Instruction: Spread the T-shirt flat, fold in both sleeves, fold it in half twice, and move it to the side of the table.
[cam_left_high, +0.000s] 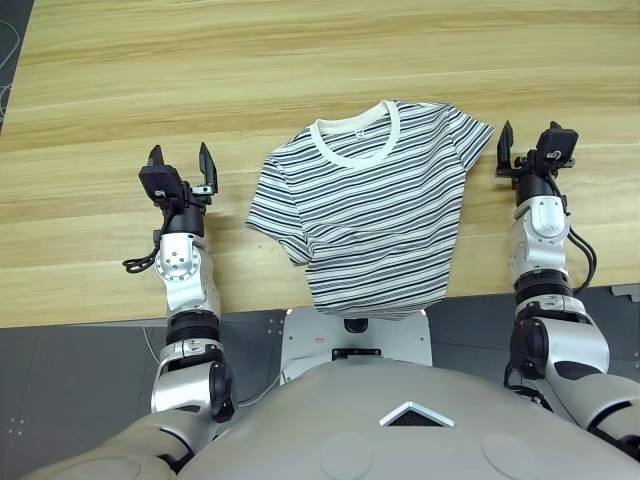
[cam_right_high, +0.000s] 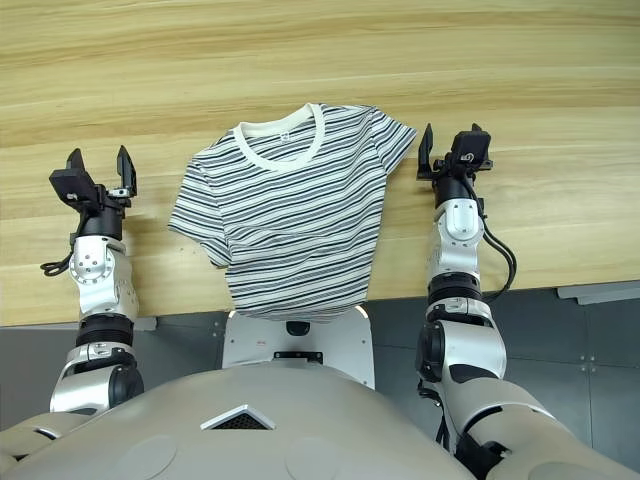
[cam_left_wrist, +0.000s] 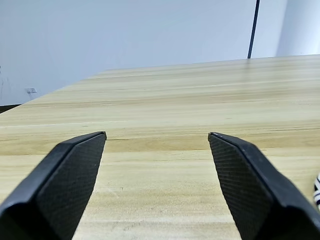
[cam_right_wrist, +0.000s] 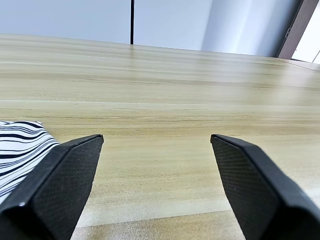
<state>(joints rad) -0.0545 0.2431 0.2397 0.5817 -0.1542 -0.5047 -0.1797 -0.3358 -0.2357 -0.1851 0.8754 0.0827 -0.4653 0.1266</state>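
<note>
A black-and-white striped T-shirt (cam_left_high: 370, 210) with a cream collar lies face up on the wooden table (cam_left_high: 300, 60), its hem hanging slightly over the near edge. Its left sleeve is partly tucked and wrinkled, while the right sleeve lies spread out. My left gripper (cam_left_high: 181, 156) stands open just left of the shirt, above the table, nothing between its fingers (cam_left_wrist: 75, 185). To the right of the right sleeve my right gripper (cam_left_high: 527, 135) is open too, holding nothing. A corner of the sleeve (cam_right_wrist: 20, 145) shows beside it in the right wrist view.
Bare wooden tabletop stretches far behind the shirt and to both sides. The near table edge (cam_left_high: 100, 322) runs just below the grippers, with grey floor beyond. A wall and a dark vertical line (cam_left_wrist: 253, 29) rise past the far edge.
</note>
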